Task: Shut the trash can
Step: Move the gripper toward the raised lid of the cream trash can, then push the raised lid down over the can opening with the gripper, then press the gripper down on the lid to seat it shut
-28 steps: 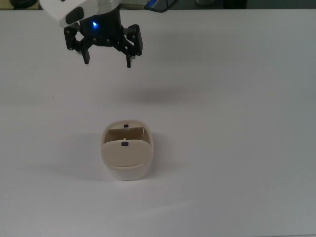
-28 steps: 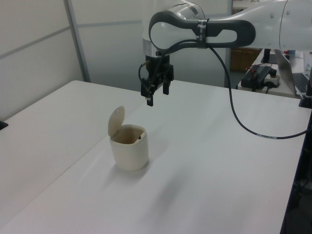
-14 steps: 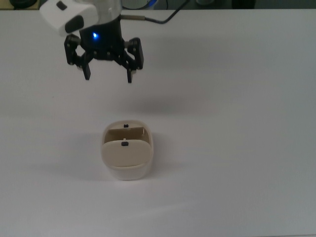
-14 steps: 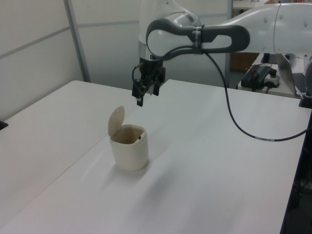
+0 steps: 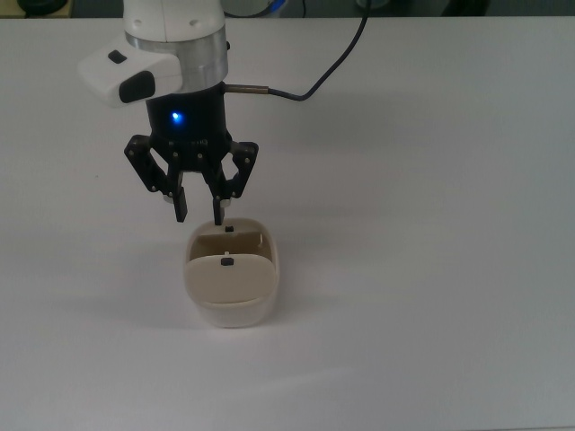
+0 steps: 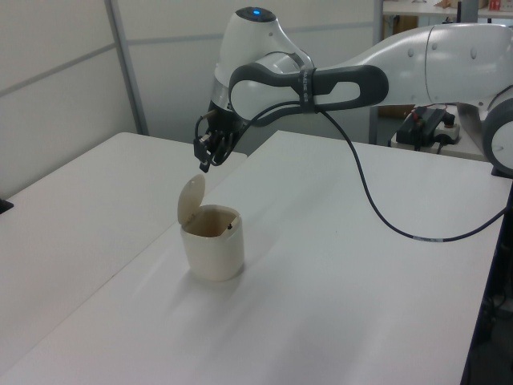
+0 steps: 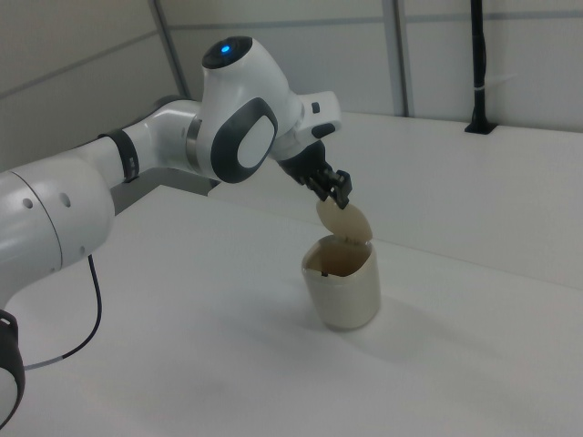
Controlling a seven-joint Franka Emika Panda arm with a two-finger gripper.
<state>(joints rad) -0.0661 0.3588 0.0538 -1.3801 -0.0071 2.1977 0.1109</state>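
Note:
The cream-beige trash can stands on the white table with its lid up. The lid is raised on the left view's left side of the rim. In the top view its flat face carries a small black tab. My black gripper hangs just above the lid's upper edge and points down. It is open with a narrow gap and nothing between its fingers. I cannot tell whether it touches the lid.
The white table spreads wide around the can. A black cable trails from my wrist to the top view's upper edge. In the left view, a seam between two tabletops runs near the can, and equipment sits at the far right.
My gripper has come down the top view from the table's far part to just over the raised lid. Its fingers now stand closer together. The can and lid have not moved.

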